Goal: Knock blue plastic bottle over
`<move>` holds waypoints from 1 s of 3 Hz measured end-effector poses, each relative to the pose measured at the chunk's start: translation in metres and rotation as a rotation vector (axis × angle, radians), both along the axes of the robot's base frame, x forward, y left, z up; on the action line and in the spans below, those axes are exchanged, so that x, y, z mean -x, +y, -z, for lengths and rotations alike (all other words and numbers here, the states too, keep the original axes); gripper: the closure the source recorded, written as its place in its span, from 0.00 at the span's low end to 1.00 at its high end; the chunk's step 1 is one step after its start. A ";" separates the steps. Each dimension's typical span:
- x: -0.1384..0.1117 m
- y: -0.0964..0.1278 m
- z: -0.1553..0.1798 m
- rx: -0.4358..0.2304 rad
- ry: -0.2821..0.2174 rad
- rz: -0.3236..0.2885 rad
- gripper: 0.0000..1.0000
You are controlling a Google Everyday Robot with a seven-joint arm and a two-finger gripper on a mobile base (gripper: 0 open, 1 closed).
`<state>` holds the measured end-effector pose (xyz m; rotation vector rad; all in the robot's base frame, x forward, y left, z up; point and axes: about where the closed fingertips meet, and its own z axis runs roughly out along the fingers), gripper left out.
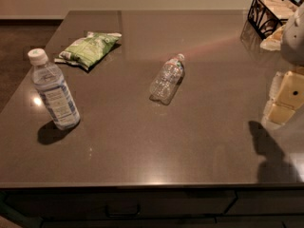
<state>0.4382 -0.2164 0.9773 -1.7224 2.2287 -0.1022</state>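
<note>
The blue plastic bottle (pixel 53 91) stands upright near the left edge of the brown table (pixel 142 141). It is clear with a white screw cap and a blue-and-white label. My gripper (pixel 284 99) hangs at the far right of the view, pale yellow, above the table's right side and far from the bottle. A smaller clear ridged bottle (pixel 167 79) lies on its side in the middle of the table.
A green snack bag (pixel 88 48) lies at the back left of the table. A black wire basket (pixel 271 13) stands at the back right corner. The arm's shadow (pixel 268 148) falls on the front right. Drawer fronts run under the table's front edge.
</note>
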 end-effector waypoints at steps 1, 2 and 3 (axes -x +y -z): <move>0.000 0.000 0.000 0.000 0.000 0.000 0.00; -0.011 0.020 0.001 -0.041 -0.029 -0.010 0.00; -0.035 0.058 0.009 -0.130 -0.054 -0.023 0.00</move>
